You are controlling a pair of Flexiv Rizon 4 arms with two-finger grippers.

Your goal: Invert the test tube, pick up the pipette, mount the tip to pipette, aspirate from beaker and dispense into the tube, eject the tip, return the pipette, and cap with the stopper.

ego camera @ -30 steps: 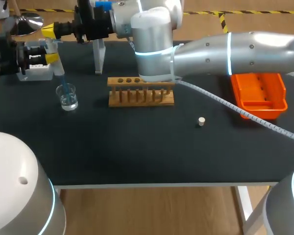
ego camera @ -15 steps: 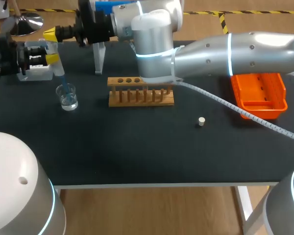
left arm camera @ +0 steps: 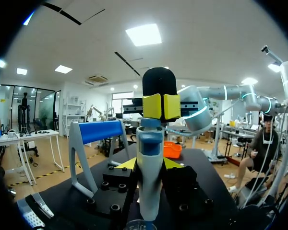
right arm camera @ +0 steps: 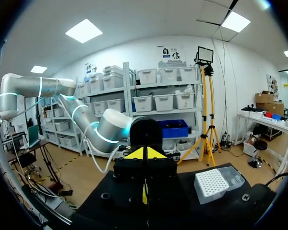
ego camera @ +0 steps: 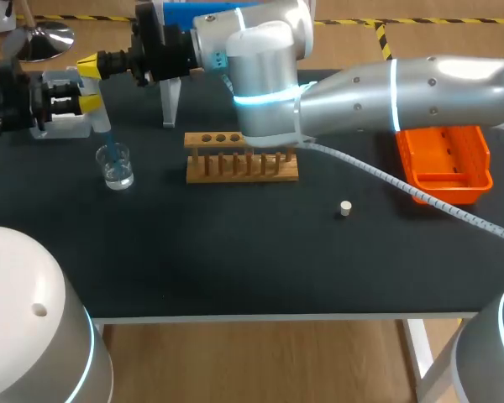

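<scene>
At the table's far left, my left gripper [ego camera: 77, 101] is shut on the white and blue pipette [ego camera: 91, 105], [left arm camera: 150, 177]. The pipette's blue tip [ego camera: 109, 144] dips into the glass beaker [ego camera: 116, 166]. My right arm reaches across from the right. Its gripper [ego camera: 89, 63], [left arm camera: 158, 106] is shut with nothing in it, right at the pipette's top end. In the right wrist view its joined yellow tips [right arm camera: 145, 154] point at my left arm. The wooden tube rack [ego camera: 241, 156] stands mid-table. The small stopper [ego camera: 345, 208] lies to its right.
A white tip box [ego camera: 63, 124], [right arm camera: 213, 182] sits behind the left gripper. The blue-topped pipette stand [ego camera: 170, 92], [left arm camera: 93, 134] rises behind the rack. An orange tray [ego camera: 443, 159] lies at the right. My right arm's cable trails over the table near the stopper.
My right gripper's yellow tip has come down and slightly right, closer onto the pipette's top. The left gripper, pipette and beaker have stayed put.
</scene>
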